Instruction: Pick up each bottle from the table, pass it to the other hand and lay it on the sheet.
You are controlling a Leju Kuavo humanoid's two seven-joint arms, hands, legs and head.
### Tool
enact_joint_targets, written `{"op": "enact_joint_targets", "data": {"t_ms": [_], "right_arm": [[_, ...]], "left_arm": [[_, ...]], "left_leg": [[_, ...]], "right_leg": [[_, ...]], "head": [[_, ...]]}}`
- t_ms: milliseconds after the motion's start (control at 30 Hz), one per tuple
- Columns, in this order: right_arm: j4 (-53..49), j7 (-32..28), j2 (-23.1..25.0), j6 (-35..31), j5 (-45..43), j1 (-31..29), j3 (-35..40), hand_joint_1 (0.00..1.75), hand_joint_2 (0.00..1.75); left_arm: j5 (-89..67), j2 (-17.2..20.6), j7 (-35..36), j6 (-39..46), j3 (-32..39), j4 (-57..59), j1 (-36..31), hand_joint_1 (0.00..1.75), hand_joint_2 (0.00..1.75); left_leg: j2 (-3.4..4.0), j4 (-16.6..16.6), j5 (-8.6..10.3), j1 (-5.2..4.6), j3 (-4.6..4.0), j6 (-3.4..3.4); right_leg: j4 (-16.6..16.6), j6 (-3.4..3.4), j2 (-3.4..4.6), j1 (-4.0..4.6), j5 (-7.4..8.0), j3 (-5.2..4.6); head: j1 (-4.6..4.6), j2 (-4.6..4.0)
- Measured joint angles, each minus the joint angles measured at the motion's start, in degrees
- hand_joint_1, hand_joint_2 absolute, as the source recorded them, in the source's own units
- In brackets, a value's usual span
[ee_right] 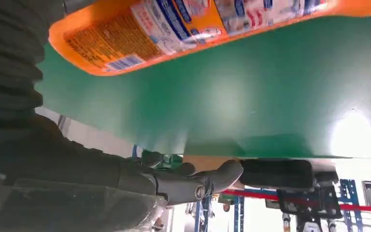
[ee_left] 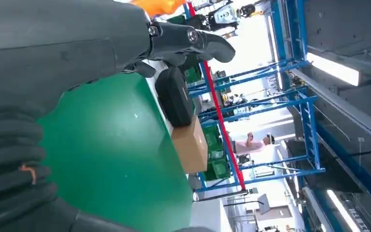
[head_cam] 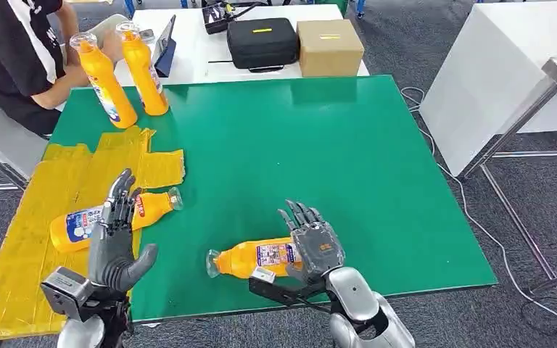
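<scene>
One orange bottle (head_cam: 250,259) with a clear cap lies on its side on the green table (head_cam: 348,159), near the front edge. My right hand (head_cam: 315,246) is at its base end with fingers spread upward, not closed around it. In the right wrist view the bottle (ee_right: 198,29) lies close along the palm and the thumb (ee_right: 198,186) points away. A second orange bottle (head_cam: 91,221) lies on the yellow sheet (head_cam: 22,246) at the left. My left hand (head_cam: 118,235) hovers over it, fingers straight and apart. Two more orange bottles (head_cam: 105,83) (head_cam: 145,69) stand upright at the back left.
A person in a black shirt (head_cam: 14,51) sits at the table's back left corner, a hand by the upright bottles. A black case (head_cam: 262,42) and a cardboard box (head_cam: 329,46) sit on the white table behind. The green table's middle and right are bare.
</scene>
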Motion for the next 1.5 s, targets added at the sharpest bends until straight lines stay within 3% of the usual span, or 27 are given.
{"op": "enact_joint_targets", "data": {"t_ms": [500, 833, 1267, 1300, 1333, 1367, 1500], "right_arm": [[10.03, 1.29, 1.59, 1.22, -0.33, -3.76, 0.0, 0.0, 1.75], [16.81, 1.55, 2.69, 5.36, -0.68, -7.88, -0.42, 0.0, 1.75], [39.94, 2.45, 5.48, 5.66, -3.41, -24.21, -3.3, 0.03, 1.75], [41.29, 2.45, 5.62, 5.66, -3.45, -25.12, -3.5, 0.37, 1.75], [42.37, 2.45, 5.75, 5.66, -3.48, -25.81, -3.65, 1.33, 1.75], [43.3, 2.45, 5.84, 5.68, -3.52, -26.37, -3.74, 1.68, 1.75], [46.9, 2.49, 6.34, 5.7, -3.37, -28.43, -4.08, 1.75, 1.75]], "left_arm": [[-0.15, -0.04, -1.18, 0.57, -4.04, -5.31, 3.18, 0.0, 0.0], [1.31, -0.04, -1.81, 3.04, -4.37, -6.93, 3.68, 0.0, 0.0], [3.84, -0.52, 0.92, 1.77, -4.2, -6.56, 0.64, 0.0, 0.0], [4.02, -0.52, 0.92, 1.7, -4.17, -6.43, 0.56, 0.0, 0.0], [4.09, -0.52, 0.94, 1.68, -4.15, -6.27, 0.45, 0.0, 0.0], [4.18, -0.52, 0.94, 1.66, -4.11, -6.14, 0.36, 0.0, 0.0], [4.41, -0.55, 0.96, 1.36, -3.98, -5.84, 0.07, 0.0, 0.0]], "left_leg": [[0.0, -0.01, 0.0, 0.0, -0.01, 0.0], [0.01, -0.01, 0.0, 0.02, 0.12, 0.0], [0.04, -0.03, -0.02, 0.02, 0.77, 0.0], [0.04, -0.03, -0.02, 0.02, 0.81, 0.0], [0.04, -0.03, -0.02, 0.02, 0.85, 0.0], [0.03, -0.02, -0.02, 0.02, 0.89, 0.0], [0.03, -0.02, -0.02, 0.02, 0.98, 0.0]], "right_leg": [[0.0, 0.0, 0.0, 0.0, -0.01, -0.01], [0.0, -0.01, 0.02, 0.01, 0.0, 0.1], [-0.04, -0.04, 0.05, 0.0, -0.04, 0.09], [-0.04, -0.04, 0.05, -0.01, -0.04, 0.13], [-0.04, -0.04, 0.05, -0.01, -0.04, 0.17], [-0.04, -0.04, 0.04, -0.01, -0.04, 0.22], [-0.05, -0.04, 0.04, -0.01, -0.04, 0.29]], "head": [[0.0, 0.0], [0.0, 0.0], [0.0, 0.0], [0.0, 0.0], [-0.02, 0.0], [0.02, 0.02], [0.0, 0.02]]}}
